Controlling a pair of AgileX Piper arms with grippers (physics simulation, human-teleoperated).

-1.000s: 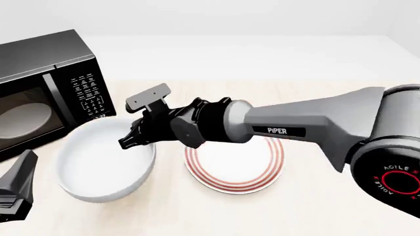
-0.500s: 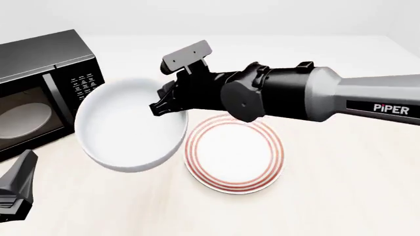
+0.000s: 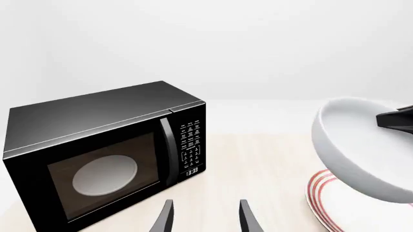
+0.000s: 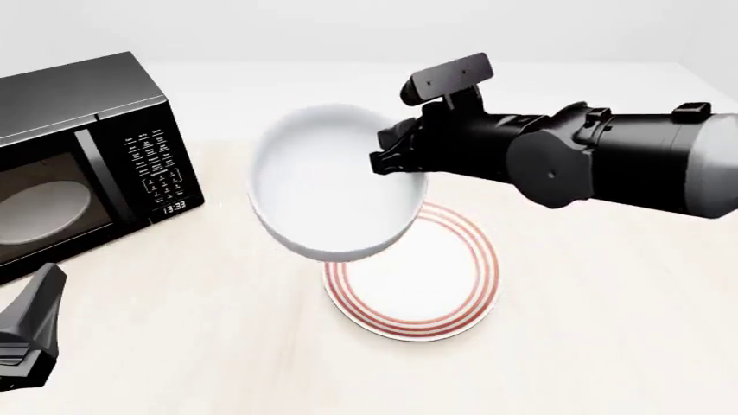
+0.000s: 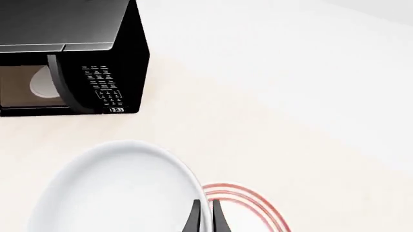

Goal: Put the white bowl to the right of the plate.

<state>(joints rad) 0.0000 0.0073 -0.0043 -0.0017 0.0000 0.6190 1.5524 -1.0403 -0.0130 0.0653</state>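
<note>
The right gripper [image 4: 390, 154], clenched on the rim of the white bowl [image 4: 328, 186], is carrying it off the table rightward, now tilted above the plate [image 4: 429, 298], not yet past it, while the left gripper [image 3: 205, 217] is idling with jaws released.

a simulated kitchen-like setup was suggested: a black microwave [image 4: 86, 164] was set on a pale wooden worktop [image 4: 600, 346], with crockery nearby, against plain, featureless white surroundings.
</note>
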